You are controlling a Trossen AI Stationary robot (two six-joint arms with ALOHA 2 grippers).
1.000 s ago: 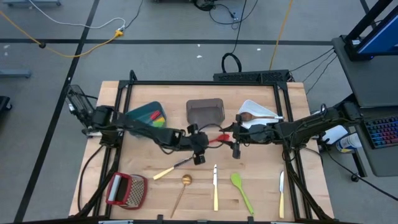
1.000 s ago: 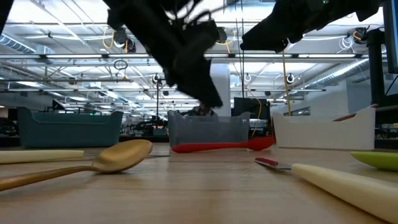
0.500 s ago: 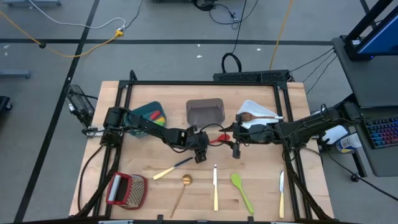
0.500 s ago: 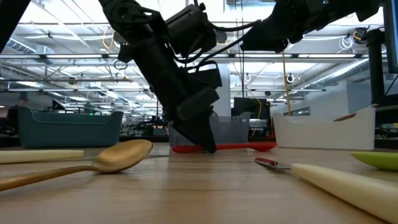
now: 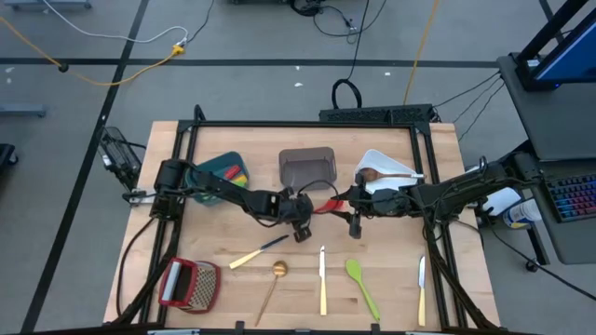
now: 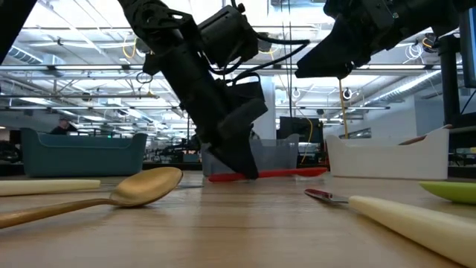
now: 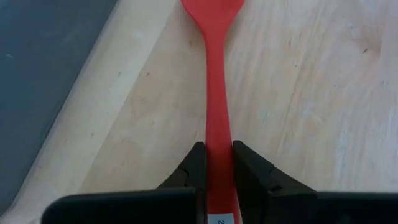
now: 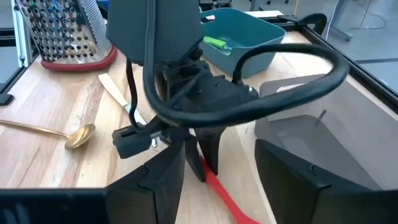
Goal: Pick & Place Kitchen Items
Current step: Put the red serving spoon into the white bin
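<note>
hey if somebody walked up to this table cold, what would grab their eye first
Probably the left gripper at the table's middle, its fingers shut on the handle of a red spatula lying on the wood in front of the grey bin. The right gripper hovers open beside it. Nearer the front edge lie a gold spoon and green spatula.
</note>
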